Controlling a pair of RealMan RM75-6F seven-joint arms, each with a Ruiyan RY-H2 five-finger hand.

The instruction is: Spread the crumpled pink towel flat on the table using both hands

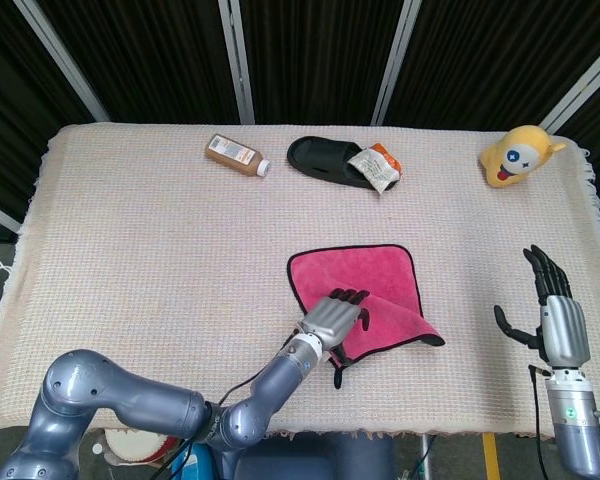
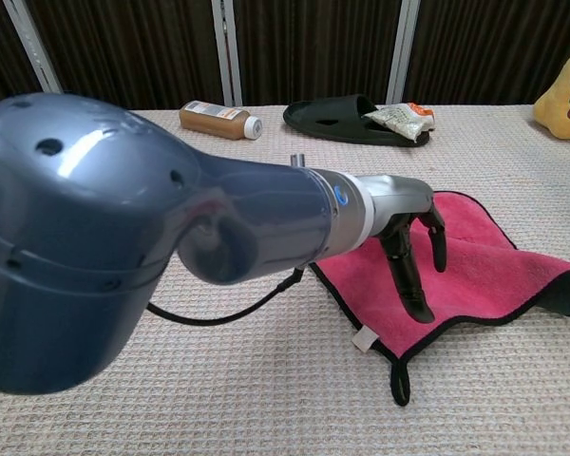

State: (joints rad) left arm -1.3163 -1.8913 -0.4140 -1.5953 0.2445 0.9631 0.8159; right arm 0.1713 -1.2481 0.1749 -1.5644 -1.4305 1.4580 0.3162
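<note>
Left hand (image 1: pixel 334 318) rests on towel (image 1: pixel 380 275), fingers (image 2: pixel 406 275) pressing its near edge. Right hand (image 1: pixel 552 310) hovers apart, fingers spread, empty.

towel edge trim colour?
Black binding around the pink towel, clearest in the chest view.

Fuzzy pink cloth towel (image 1: pixel 365 285) lies on coarse woven cream tablecloth (image 1: pixel 140 260).
</note>
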